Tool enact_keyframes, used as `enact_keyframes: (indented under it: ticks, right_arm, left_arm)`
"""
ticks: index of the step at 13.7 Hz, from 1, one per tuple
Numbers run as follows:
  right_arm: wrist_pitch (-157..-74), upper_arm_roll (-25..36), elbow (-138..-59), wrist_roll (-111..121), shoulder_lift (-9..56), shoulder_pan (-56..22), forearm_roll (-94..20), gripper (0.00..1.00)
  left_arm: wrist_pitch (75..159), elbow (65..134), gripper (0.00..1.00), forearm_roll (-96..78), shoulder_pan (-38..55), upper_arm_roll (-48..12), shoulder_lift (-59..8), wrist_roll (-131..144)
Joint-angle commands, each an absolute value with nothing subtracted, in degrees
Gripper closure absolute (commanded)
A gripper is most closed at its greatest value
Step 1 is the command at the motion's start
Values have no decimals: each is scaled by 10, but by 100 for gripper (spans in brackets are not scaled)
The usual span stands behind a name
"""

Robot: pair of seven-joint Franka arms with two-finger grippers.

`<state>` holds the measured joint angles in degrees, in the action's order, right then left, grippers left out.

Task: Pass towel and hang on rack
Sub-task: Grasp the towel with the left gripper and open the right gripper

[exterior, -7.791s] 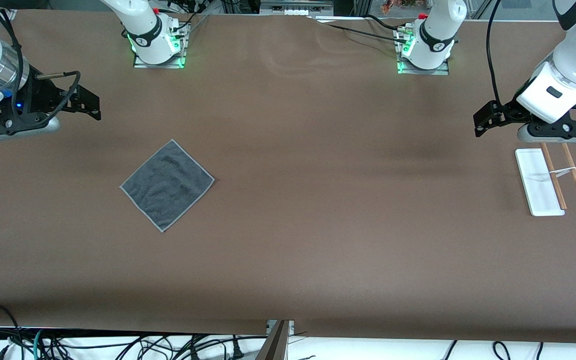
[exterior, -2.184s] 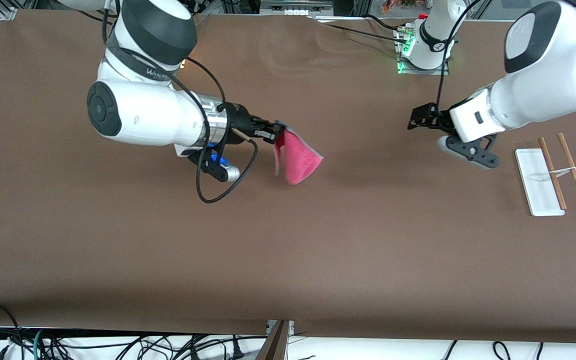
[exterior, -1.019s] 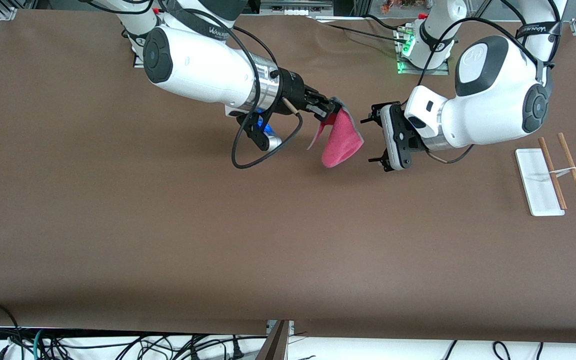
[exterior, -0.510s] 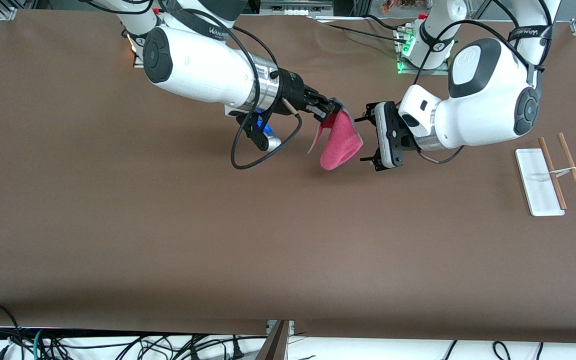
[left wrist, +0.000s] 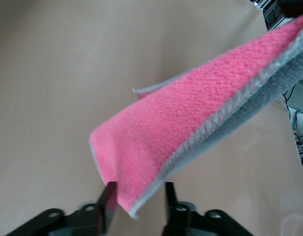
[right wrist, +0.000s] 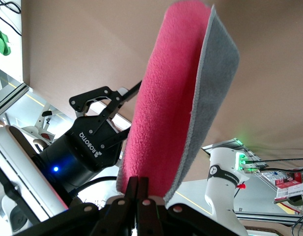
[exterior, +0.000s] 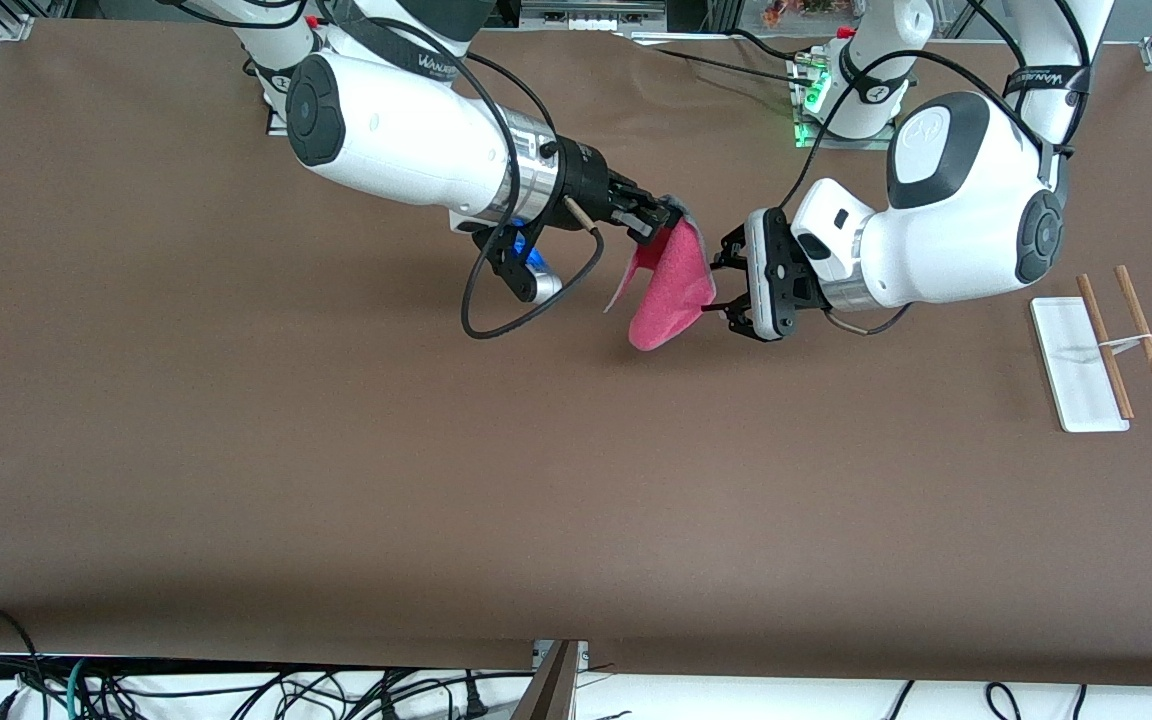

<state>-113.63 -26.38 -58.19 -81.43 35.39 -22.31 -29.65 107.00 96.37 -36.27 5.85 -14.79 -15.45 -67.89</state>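
Observation:
The towel (exterior: 669, 292) hangs pink side out over the middle of the table, in the air. My right gripper (exterior: 672, 213) is shut on its top corner. In the right wrist view the towel (right wrist: 171, 98) rises folded from my shut right gripper (right wrist: 142, 189), pink on one side and grey on the other. My left gripper (exterior: 712, 290) is open, with its fingers on either side of the towel's hanging edge. In the left wrist view the towel's (left wrist: 200, 123) hemmed corner sits between the spread fingers of my left gripper (left wrist: 139, 204). The rack (exterior: 1126, 338) stands at the left arm's end of the table.
The rack's white base (exterior: 1076, 385) lies flat beside its two wooden rods. The brown table (exterior: 576, 480) is bare between the arms and the front edge. A black cable loop (exterior: 496, 300) hangs under the right wrist.
My left gripper has moved in toward the towel, and its open fingers now straddle the hanging edge. The right arm has moved across the table with the towel.

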Motion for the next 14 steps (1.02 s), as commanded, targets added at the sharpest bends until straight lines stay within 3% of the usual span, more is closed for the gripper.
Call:
enact_keyframes:
  ticks: [1,9,10,11,12,14]
  right_arm:
    - [-1141,-262,-580,-830,351,-228,-289,100]
    - [-1143,-262,-580,-829,351,-228,-289,100]
    - [-1144,-262,-580,-829,351,-227,-289,72]
    - [-1148,-262,-580,-829,351,-226,-289,22]
    - [-1150,-259,-580,-829,351,-224,-289,0]
    - [-1145,-255,-580,-828,351,-221,-290,0]
  left_arm:
    - [1073,962,100,-381,62,-146,-156,-696]
    - [1071,962,100,-381,61,-145,-154,-693]
    - [1070,961,100,-381,60,-145,-153,-693]
    - [1068,961,100,-380,59,-145,-152,-693]
    - [1068,960,100,-379,57,-145,-151,-693]
    - [1065,955,100,-373,54,-144,-150,-692]
